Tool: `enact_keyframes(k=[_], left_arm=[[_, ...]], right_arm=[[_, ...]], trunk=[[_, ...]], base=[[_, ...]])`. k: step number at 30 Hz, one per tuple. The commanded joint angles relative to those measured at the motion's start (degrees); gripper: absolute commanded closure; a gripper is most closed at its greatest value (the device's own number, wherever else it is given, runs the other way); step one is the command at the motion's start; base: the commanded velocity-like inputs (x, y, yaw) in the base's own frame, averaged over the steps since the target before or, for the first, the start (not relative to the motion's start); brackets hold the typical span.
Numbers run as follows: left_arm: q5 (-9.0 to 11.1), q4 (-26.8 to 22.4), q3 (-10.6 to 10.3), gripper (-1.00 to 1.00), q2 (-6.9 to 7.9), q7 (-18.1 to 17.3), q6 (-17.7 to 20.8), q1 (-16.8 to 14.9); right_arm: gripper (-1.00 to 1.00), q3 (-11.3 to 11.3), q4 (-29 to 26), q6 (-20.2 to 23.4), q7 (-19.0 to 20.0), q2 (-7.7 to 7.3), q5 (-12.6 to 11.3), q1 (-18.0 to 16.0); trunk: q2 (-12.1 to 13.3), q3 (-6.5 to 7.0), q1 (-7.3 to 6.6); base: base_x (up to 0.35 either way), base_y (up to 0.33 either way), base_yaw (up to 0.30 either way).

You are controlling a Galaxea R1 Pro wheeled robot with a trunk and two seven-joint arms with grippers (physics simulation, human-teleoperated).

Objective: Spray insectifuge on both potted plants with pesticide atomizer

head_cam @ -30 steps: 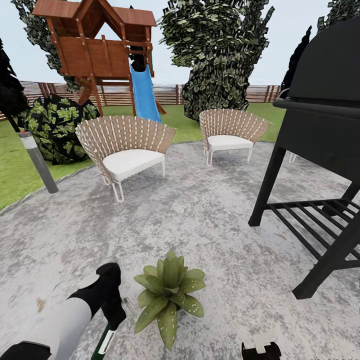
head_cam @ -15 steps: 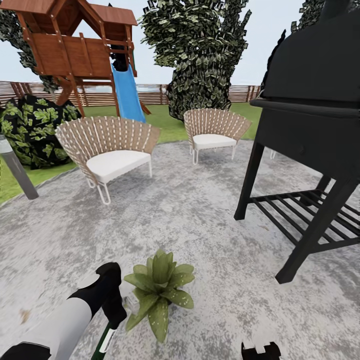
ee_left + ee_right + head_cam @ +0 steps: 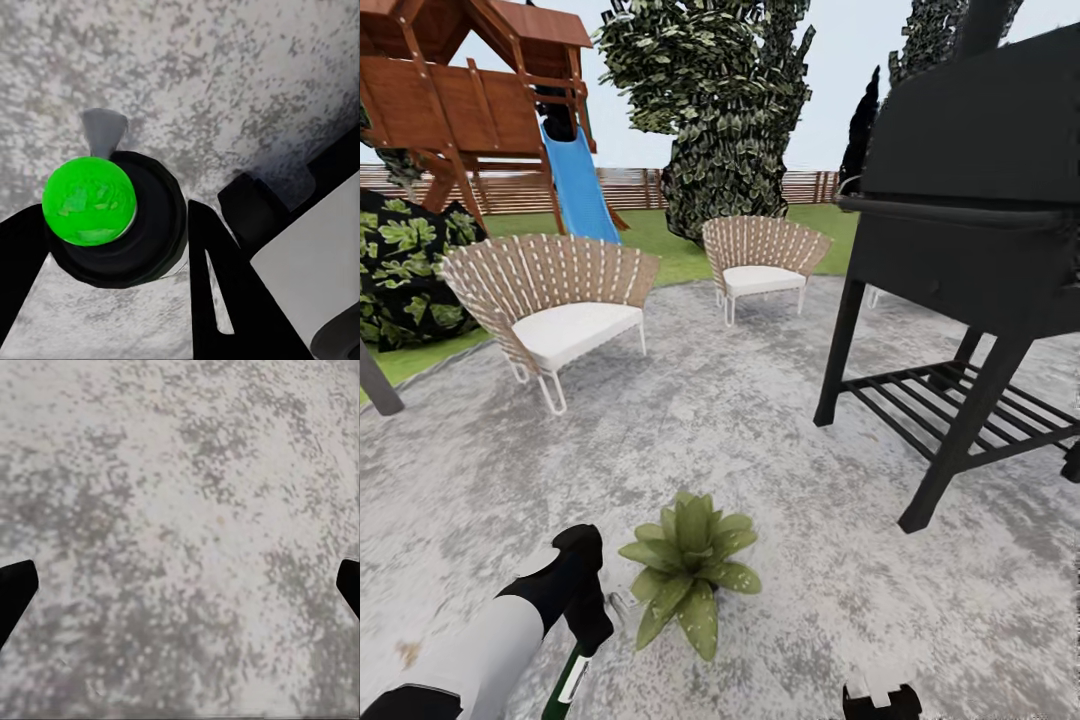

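Observation:
One potted plant [image 3: 691, 572], a low rosette of pointed green leaves, stands on the grey patio [image 3: 760, 440] just ahead of me. The second potted plant is out of view. My left gripper [image 3: 588, 632] hangs just left of the plant, shut on the pesticide atomizer [image 3: 571, 682]. In the left wrist view the atomizer [image 3: 120, 225] is a black body with a bright green cap and a grey nozzle, held between the black fingers [image 3: 217, 285] of the left gripper [image 3: 112, 221]. My right gripper [image 3: 180, 585] is open over bare paving, and its base [image 3: 880, 700] shows low in the head view.
A black grill [image 3: 970, 250] on angled legs stands close on the right. Two wicker chairs [image 3: 555, 300] [image 3: 760, 262] sit farther back on the patio. Beyond are lawn, a wooden play tower with a blue slide [image 3: 575, 185], a dark bush [image 3: 405, 265], a tree [image 3: 725, 110] and a slatted fence [image 3: 630, 188].
The whole head view has shifted left, so the camera has turned right; the grill now takes up more of the picture. Both arms keep their places in the view.

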Motion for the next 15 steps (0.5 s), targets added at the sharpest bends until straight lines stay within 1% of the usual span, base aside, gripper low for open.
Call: enact_keyframes(k=[1,3,10,12,15], left_arm=[[-0.15,-0.12,-0.3,1.0,0.08,-0.41,0.47,0.0],[-0.15,-0.12,-0.35,1.0,0.12,-0.38,0.47,0.0],[-0.15,-0.11,-0.4,1.0,0.31,-0.36,0.47,0.0],[-0.15,-0.12,-0.39,1.0,0.24,-0.36,0.47,0.0],[-0.14,-0.12,-0.39,1.0,0.25,-0.36,0.47,0.0]], right_arm=[[-1.0,-0.47,0.1,-0.21,-0.22,0.0,0.61,-0.06],[-1.0,-0.47,0.11,-0.21,-0.22,0.0,0.61,-0.06],[-1.0,-0.47,0.07,-0.21,-0.22,0.0,0.61,-0.06],[-1.0,-0.47,0.04,-0.21,-0.22,0.0,0.61,-0.06],[-1.0,-0.47,0.02,-0.21,-0.22,0.0,0.61,-0.06]], trunk=[[-0.02,-0.05,0.0],[-0.02,-0.05,0.0],[-0.02,-0.05,0.0],[-0.02,-0.05,0.0],[-0.02,-0.05,0.0]], base=[[0.114,0.291,-0.287],[0.088,0.176,-0.287],[0.009,0.016,-0.286],[0.0,0.001,-0.156],[-0.025,0.0,-0.034]])
